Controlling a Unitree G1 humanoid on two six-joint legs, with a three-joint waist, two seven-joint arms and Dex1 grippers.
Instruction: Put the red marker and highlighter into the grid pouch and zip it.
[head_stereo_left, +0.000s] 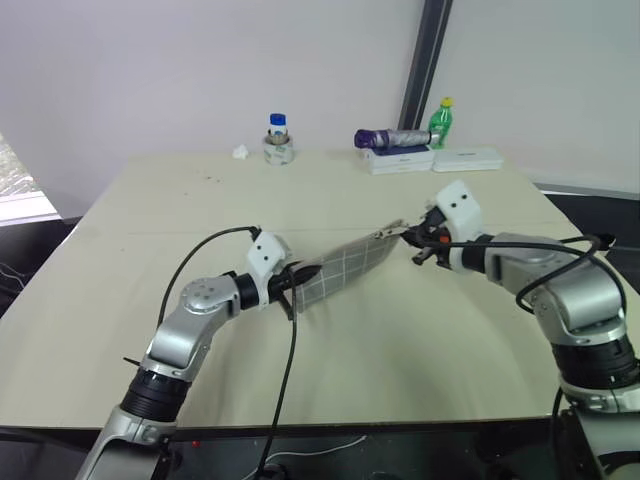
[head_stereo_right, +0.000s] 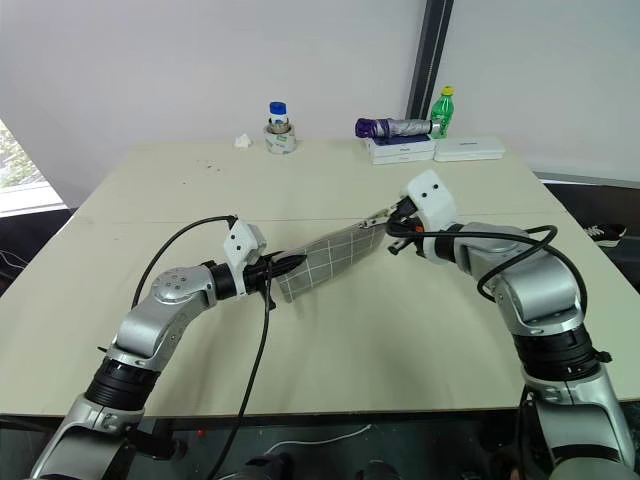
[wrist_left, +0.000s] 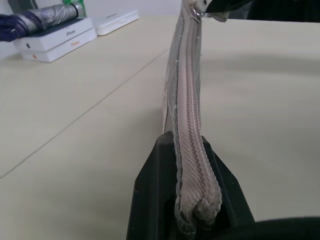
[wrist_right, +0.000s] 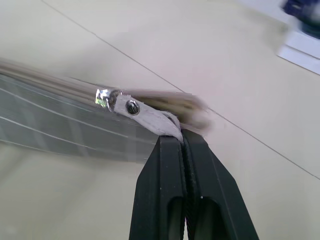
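both fingers pinch the grid pouch (head_stereo_left: 345, 268): left (head_stereo_left: 292, 288) its end, right (head_stereo_left: 418, 243) the pull cord (wrist_right: 150, 117).

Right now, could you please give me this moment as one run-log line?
left gripper: shut on grid pouch end | right gripper: shut on pull cord | zipper: closed | pouch: held above table

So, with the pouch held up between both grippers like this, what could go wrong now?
1. The right gripper holds only the thin pull cord; it could slip out, or a hard pull could strain it.
2. The left gripper pinches just one end of the grid pouch, so the fabric may slide free under tension.
3. The pouch hangs above the table; if either grip fails, it drops.
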